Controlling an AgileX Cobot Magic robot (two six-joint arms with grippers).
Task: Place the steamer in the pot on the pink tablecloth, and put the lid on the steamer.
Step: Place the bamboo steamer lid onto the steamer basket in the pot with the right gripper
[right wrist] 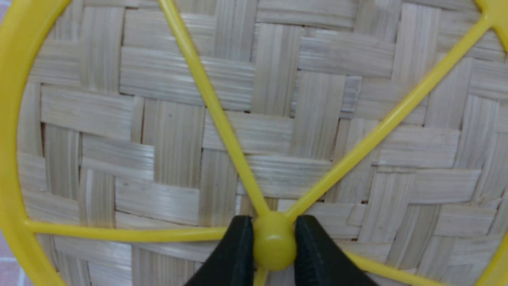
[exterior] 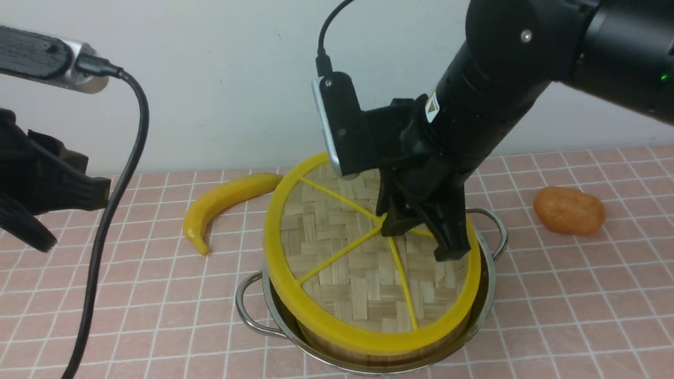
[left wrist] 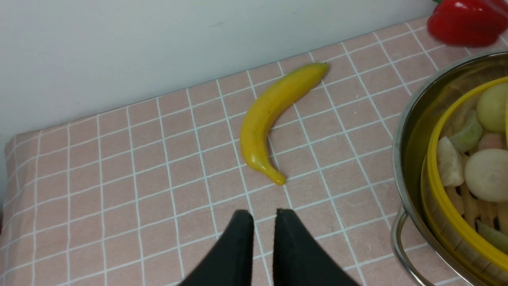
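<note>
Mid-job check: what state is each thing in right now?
lid: tilted over the steamer, not seated.
right gripper: shut on the lid's hub.
steamer: in the pot, food inside.
pot: upright on the pink tablecloth.
left gripper: jaws slightly apart, empty.
banana: lying on the pink tablecloth.

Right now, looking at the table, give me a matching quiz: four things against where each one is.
1 lid
2 banana
3 steamer
4 orange lump

A inside the pot
B on the pink tablecloth, left of the pot
C on the tablecloth, right of the pot
D tilted, hub pinched by the right gripper

Pairs: 1-D, 2-B, 3-A, 4-C
</note>
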